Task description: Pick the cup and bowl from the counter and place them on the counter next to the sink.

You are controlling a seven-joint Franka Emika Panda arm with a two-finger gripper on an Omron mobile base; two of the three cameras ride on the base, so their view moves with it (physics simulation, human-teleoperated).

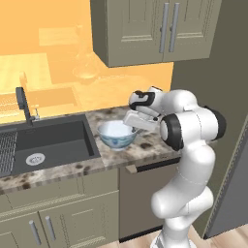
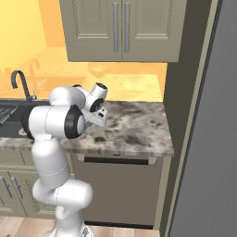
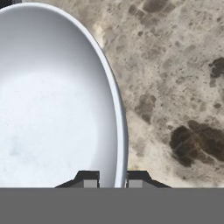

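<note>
Left base view shows the counter [image 1: 145, 150], a speckled grey-brown slab over grey-green cabinets [image 1: 72, 218], running from the sink [image 1: 48, 140] on the left to a dark wall panel on the right. Upper cabinets [image 1: 155, 29] with silver bar handles hang above against an orange wall. The sink is a dark recessed basin with a round silver drain [image 1: 35, 158], a ribbed drainboard [image 1: 6, 152] at its far left, and a dark curved faucet [image 1: 23, 104] behind it. The white arm [image 1: 189, 160] rises from the lower right and bends over the counter, its hand reaching down to the bowl [image 1: 115, 135]. The bowl, white inside with a blue-patterned outside, stands upright on the counter just beside the sink's right edge, its base touching the stone. Right base view shows the same counter [image 2: 134, 129] largely bare to the right of the arm, with a dishwasher front [image 2: 115, 190] below it; the bowl is hidden behind the arm there. Hand view looks down on the bowl's white interior [image 3: 48, 113] and the speckled counter [image 3: 175, 87] beside it. The gripper [image 3: 112, 180] straddles the bowl's rim, one dark fingertip [image 3: 89, 180] inside the wall and the other outside, the jaws still open around the rim.
</note>
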